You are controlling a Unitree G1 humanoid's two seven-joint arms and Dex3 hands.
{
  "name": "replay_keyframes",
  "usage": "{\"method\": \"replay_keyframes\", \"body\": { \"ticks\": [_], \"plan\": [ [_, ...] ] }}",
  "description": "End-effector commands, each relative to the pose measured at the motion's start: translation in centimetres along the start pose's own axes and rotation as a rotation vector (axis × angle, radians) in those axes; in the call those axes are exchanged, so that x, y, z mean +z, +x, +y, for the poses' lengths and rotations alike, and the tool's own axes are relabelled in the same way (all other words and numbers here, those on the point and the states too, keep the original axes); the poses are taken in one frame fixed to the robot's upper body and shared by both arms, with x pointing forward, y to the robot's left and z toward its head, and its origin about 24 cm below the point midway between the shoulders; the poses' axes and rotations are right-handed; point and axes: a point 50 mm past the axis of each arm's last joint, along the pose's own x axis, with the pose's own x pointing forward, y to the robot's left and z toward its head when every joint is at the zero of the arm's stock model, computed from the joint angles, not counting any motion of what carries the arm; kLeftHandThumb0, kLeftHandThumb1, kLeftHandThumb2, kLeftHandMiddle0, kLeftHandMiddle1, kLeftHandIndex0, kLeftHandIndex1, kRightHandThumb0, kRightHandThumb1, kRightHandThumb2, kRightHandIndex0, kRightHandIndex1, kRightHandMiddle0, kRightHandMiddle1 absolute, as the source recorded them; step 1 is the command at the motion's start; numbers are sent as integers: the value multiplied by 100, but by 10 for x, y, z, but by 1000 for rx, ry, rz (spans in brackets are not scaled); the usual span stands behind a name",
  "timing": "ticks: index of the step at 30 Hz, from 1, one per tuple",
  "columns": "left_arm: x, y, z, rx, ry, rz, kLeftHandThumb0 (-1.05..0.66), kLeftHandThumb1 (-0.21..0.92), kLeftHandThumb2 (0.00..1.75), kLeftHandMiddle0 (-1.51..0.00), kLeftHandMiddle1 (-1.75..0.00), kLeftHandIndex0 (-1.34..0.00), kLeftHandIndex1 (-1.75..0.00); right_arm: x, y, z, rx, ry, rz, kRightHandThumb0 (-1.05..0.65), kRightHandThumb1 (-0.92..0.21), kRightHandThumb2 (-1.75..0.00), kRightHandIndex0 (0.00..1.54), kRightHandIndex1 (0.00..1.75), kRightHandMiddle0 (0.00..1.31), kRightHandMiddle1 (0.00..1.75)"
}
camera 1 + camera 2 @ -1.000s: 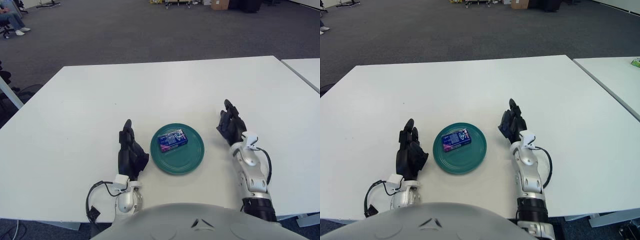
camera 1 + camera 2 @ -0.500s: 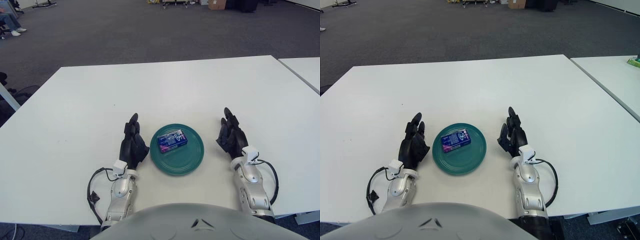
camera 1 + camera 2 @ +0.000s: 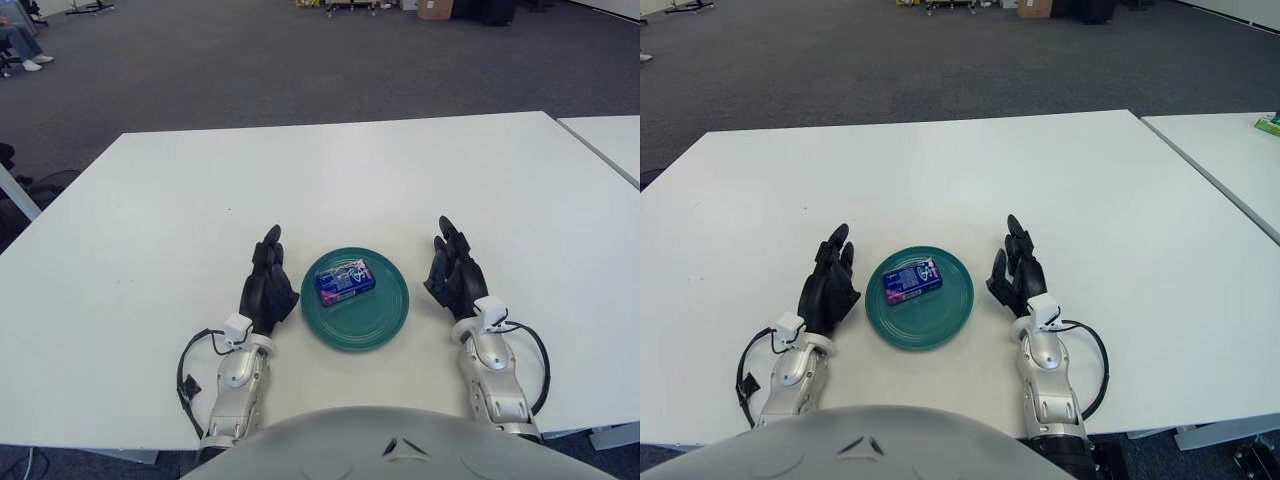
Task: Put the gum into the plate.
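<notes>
- The gum [image 3: 345,281], a blue pack, lies flat in the plate [image 3: 385,320], a little toward the far-left of its middle, askew to the table edge.
- The plate, green and round, sits on the white table [image 3: 330,170] between the two hands, clear of both.
- The left hand [image 3: 267,288] shows just left of the plate, fingers straight, loosely apart and pointing away from the robot; it holds nothing.
- The right hand [image 3: 452,275] shows just right of the plate, a slightly wider gap from the rim, fingers likewise extended and holding nothing.
- Whether either palm touches the tabletop is hard to tell from this angle.
- Beyond the fingertips the tabletop runs bare to its far edge; bare surface also lies outward of each hand.
- The near edge runs under the forearms, close behind the plate.
- A second table [image 3: 1230,150] stands off to the right of the right hand across a narrow gap.
- Only the right eye view shows a small green thing [image 3: 1269,125] on that table; only the left eye view shows a seated person [image 3: 20,40] far off past the left hand.
</notes>
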Motion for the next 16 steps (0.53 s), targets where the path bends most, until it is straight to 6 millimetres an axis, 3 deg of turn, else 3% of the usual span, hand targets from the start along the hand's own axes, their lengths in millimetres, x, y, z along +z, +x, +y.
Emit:
{"method": "replay_keyframes", "body": {
  "ticks": [1,16],
  "plan": [
    [-4,-8,4,10,29,44,-91,92,104,-11,0,0,-29,-22,-10,0,-13,-1,121,-86,-92,-106,7,2,0,19],
    [-1,-20,-5,73,-9,51,-92,92,104,-11,0,0,-32,-25,-11,-1,-40,4,116,-84,-92,-105,10,2,0,23]
  ]
}}
